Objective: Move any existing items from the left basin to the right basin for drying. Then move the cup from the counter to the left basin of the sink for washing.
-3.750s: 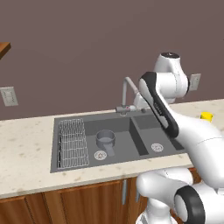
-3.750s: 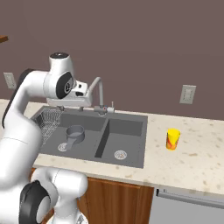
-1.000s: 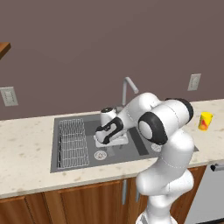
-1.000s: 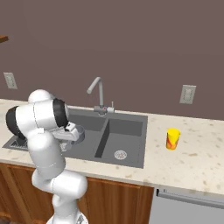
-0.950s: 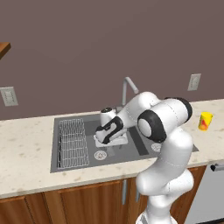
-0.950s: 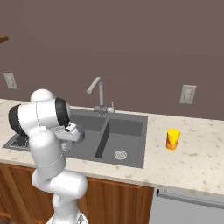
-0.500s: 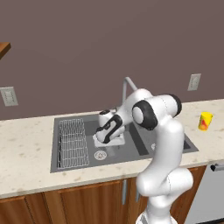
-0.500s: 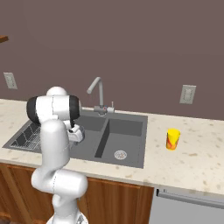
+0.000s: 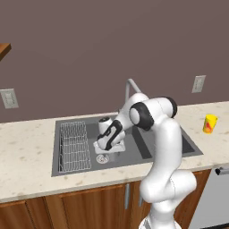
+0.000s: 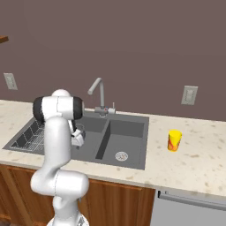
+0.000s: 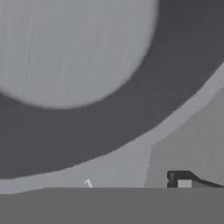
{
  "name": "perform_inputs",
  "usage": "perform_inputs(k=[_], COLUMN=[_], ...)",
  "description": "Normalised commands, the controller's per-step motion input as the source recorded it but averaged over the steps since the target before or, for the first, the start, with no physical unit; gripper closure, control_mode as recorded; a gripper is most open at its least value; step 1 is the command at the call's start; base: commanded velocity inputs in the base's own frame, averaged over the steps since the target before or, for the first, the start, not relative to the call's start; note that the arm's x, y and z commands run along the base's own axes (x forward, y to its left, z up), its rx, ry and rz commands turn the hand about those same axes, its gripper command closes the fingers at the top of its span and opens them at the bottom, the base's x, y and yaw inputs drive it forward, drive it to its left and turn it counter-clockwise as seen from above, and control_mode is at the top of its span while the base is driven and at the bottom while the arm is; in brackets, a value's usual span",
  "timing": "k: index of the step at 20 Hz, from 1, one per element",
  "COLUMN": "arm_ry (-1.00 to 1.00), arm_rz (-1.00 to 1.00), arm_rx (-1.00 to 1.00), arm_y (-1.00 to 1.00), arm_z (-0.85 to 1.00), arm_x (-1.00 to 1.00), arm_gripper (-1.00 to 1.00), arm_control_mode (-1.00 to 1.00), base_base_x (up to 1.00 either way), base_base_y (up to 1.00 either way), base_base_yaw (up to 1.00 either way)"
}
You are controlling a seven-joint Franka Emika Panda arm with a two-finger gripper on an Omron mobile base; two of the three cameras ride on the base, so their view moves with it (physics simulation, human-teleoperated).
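My gripper [image 9: 107, 146] is down in the left basin [image 9: 91, 127], right over the grey saucepan [image 11: 65, 48]. In the hand view the pan's pale round bottom and dark inner wall loom very close. One dark fingertip [image 11: 183, 180] shows outside the pan's rim, set wide of the middle, so the gripper reads open. The hand covers most of the pan in both base views. On the counter [image 10: 198, 161], right of the sink, the yellow cup [image 9: 209, 124] [image 10: 174, 140] stands upright. The right basin [image 10: 126, 141] holds only its drain.
A silver wire rack [image 9: 74, 145] takes up the left part of the left basin. The steel faucet [image 10: 99, 95] rises behind the divider. My arm's elbow [image 9: 152, 112] arches above the right basin. Wall outlets [image 9: 198, 83] sit above the counter.
The arm came down from above the sink into the left basin onto the saucepan. Over the last second the elbow shifted slightly while the hand stayed at the pan.
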Motion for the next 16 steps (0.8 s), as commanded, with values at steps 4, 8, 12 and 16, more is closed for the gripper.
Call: perform_inputs(k=[4, 8, 12, 16], arm_ry=[-0.05, -0.06, -0.09, -0.09], arm_rz=[0.00, 0.00, 0.00, 0.00], arm_rx=[0.00, 0.00, 0.01, 0.04], arm_y=[0.00, 0.00, 0.00, 0.00], arm_z=[-0.13, -0.02, 0.17, 0.68], arm_x=[0.00, 0.00, -0.04, -0.14], arm_gripper=[-1.00, 1.00, 1.00, 1.00], arm_control_mode=[-1.00, -1.00, -1.00, -1.00], base_base_x=[0.00, 0.00, 0.00, 0.00], base_base_y=[0.00, 0.00, 0.00, 0.00], base_base_yaw=[0.00, 0.00, 0.00, 0.00])
